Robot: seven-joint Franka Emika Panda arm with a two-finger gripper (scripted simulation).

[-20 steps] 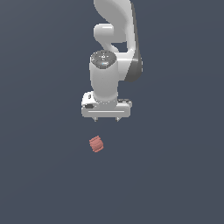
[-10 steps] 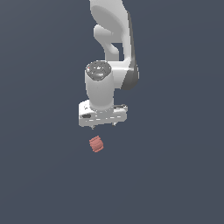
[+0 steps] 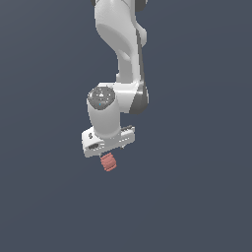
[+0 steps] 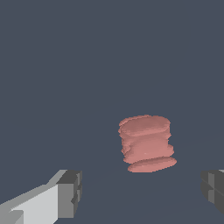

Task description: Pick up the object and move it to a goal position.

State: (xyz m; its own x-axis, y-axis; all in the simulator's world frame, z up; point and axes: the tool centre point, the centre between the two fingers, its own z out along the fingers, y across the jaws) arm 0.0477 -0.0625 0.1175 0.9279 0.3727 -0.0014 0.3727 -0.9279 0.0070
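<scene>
The object [image 3: 108, 163] is a small salmon-red ribbed cylinder lying on the dark grey floor, just under the white hand of the arm in the exterior view. In the wrist view the object [image 4: 146, 144] stands ahead of the fingers, about in the middle of the gap. My gripper [image 4: 142, 194] is open, its two dark fingertips [image 4: 70, 194] wide apart with nothing between them. In the exterior view the gripper [image 3: 109, 150] hangs right above the object and its fingers are mostly hidden by the hand.
The white arm [image 3: 120, 44] rises from the hand toward the top of the exterior view. A plain dark grey floor [image 3: 197, 197] lies all around.
The arm has come down and toward the exterior view's left, so the hand now sits directly over the object. The object has stayed in place.
</scene>
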